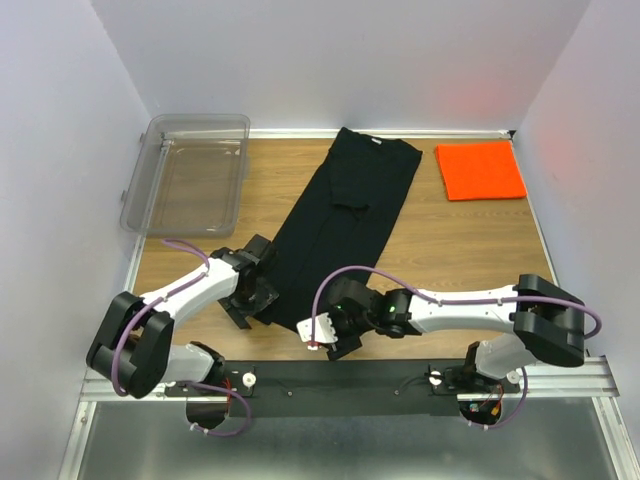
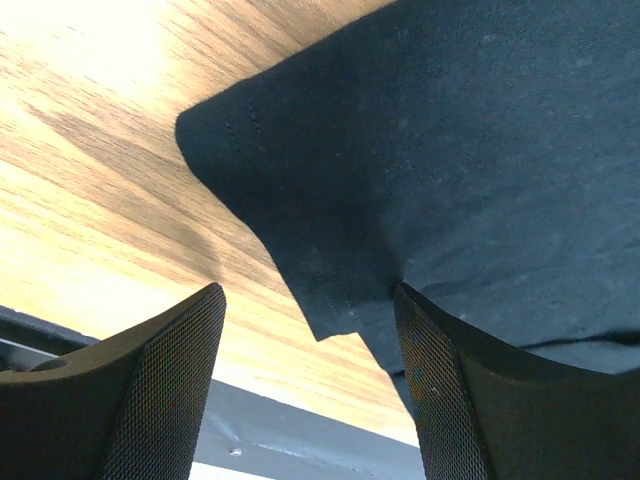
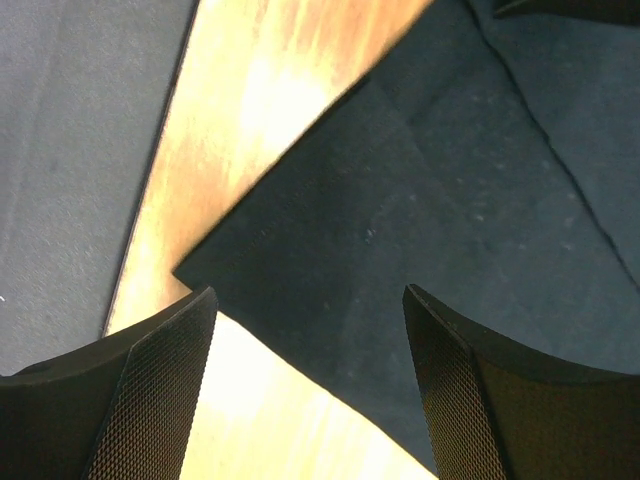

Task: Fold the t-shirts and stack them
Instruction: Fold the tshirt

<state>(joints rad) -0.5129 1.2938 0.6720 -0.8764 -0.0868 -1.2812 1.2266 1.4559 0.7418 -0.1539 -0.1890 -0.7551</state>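
Black t-shirt cloth lies beneath both grippers, and neither of them has closed on it. On the left wrist view the left gripper stands wide apart, its two mesh-faced fingers spread, with a stitched hem corner of the black t-shirt pointing down into the gap between them; the right-hand finger overlaps the cloth's edge, but whether it touches cannot be told. The right gripper is likewise spread wide and grasps nothing, poised above another corner of the black t-shirt, where a diagonal fold line runs across the fabric and bare wood shows to the left. From above, the left gripper sits at the near left edge of the garment and the right gripper at its near end, the two just beside each other with the hem between them. The garment is folded lengthwise into a long strip that runs on a slant from the far middle of the table, collar end away from the arms, down toward the black rail at the near edge. The orange t-shirt lies folded into a neat rectangle at the far right corner, well apart from the black one. A clear plastic bin stands at the far left corner.
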